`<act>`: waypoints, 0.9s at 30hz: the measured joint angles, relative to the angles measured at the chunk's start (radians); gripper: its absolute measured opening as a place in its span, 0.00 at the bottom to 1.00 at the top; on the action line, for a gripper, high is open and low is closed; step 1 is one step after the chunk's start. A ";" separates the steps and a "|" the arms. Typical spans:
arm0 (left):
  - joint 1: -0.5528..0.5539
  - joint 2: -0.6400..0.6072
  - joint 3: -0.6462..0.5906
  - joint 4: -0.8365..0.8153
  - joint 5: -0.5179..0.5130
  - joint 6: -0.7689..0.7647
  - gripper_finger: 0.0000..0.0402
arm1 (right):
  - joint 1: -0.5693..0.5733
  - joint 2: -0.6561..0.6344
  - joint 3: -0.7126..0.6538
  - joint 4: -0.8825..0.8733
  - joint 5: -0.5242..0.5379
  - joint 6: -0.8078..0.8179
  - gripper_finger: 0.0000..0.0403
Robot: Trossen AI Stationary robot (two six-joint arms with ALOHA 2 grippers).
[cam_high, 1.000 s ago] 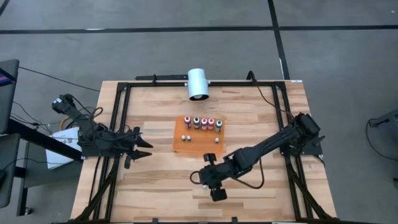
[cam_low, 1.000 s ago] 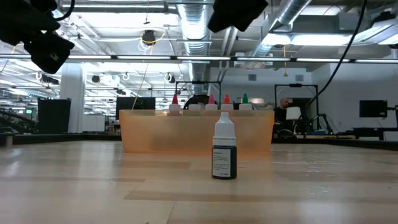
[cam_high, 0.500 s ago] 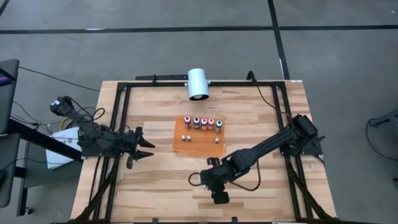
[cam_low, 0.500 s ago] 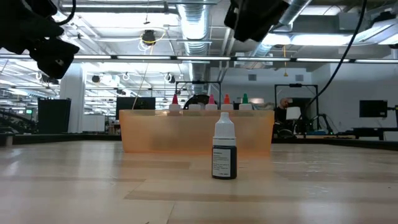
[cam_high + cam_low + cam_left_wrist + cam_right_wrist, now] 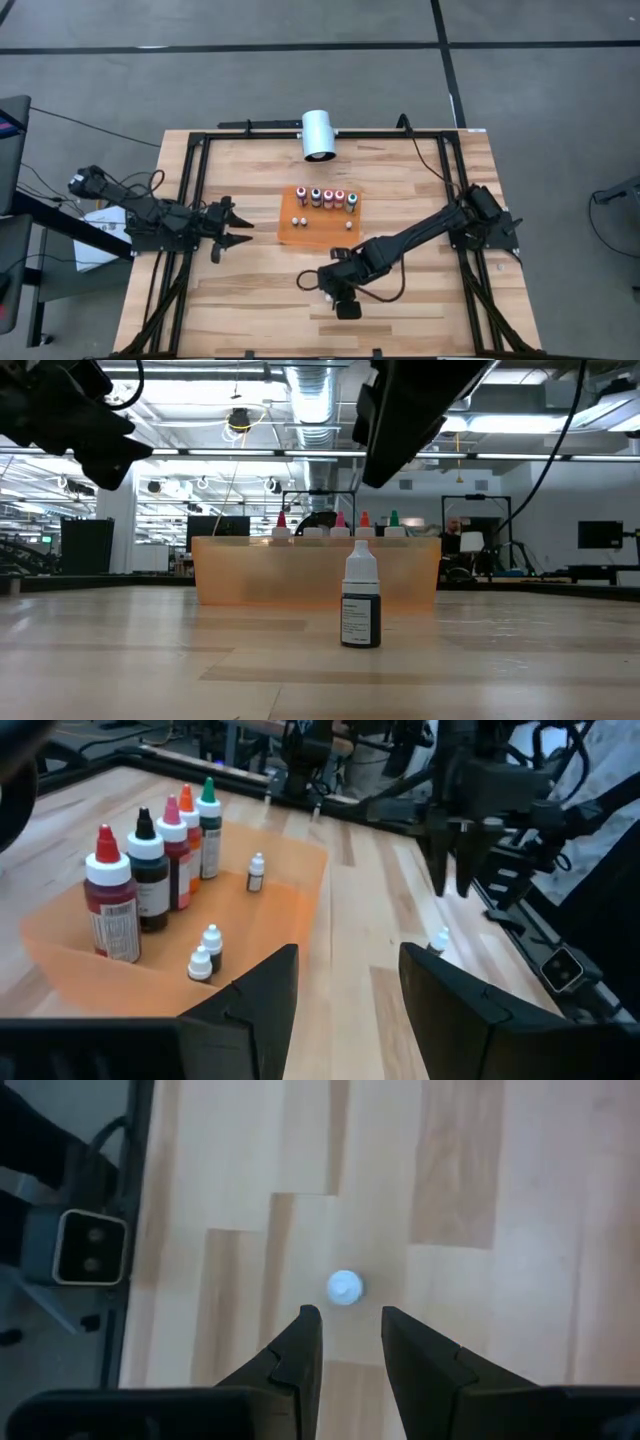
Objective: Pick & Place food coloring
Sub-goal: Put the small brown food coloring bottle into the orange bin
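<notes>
- On the wooden surface (image 5: 250, 300), near its front edge and well apart from the orange tray (image 5: 322, 234), one small food coloring bottle (image 5: 361, 603) is seen standing upright by itself.
- A dark body with a printed label, a white shoulder and a white cap are shown on this bottle in the low view; from the right wrist view only its round white top (image 5: 345, 1287) is seen.
- Above that bottle the right gripper (image 5: 349, 1342) is held, pointing down at a slant, its fingers (image 5: 300, 1350) drawn close together with a narrow gap, and nothing is grasped between them; the bottle is not touched.
- Along the far side of the tray a row of larger bottles (image 5: 150, 855) is stood upright, with red, dark, pink, orange and green contents and coloured pointed tips on white caps.
- Three tiny bottles with pale tops (image 5: 207, 952) are also stood inside the tray, two near each other and one apart.
- At the left side of the surface the left gripper (image 5: 240, 231) is held, aimed at the tray, its fingers parted and empty.
- Behind the tray, at the back edge, a white cylinder (image 5: 320, 134) is mounted.
</notes>
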 joint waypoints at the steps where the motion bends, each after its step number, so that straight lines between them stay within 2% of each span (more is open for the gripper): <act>1: 0.000 -0.012 0.000 -0.009 0.005 0.003 0.42 | -0.001 0.000 0.000 -0.001 0.001 0.000 0.24; 11: 0.000 -0.180 0.000 -0.169 0.008 -0.014 0.42 | 0.011 0.000 0.000 0.005 -0.017 -0.001 0.24; 19: 0.000 -0.312 0.000 -0.283 0.007 -0.029 0.42 | 0.034 0.066 0.041 0.025 -0.028 0.023 0.24; 27: 0.000 -0.331 0.001 -0.312 0.009 -0.039 0.42 | 0.011 0.109 0.086 -0.002 -0.023 0.085 0.29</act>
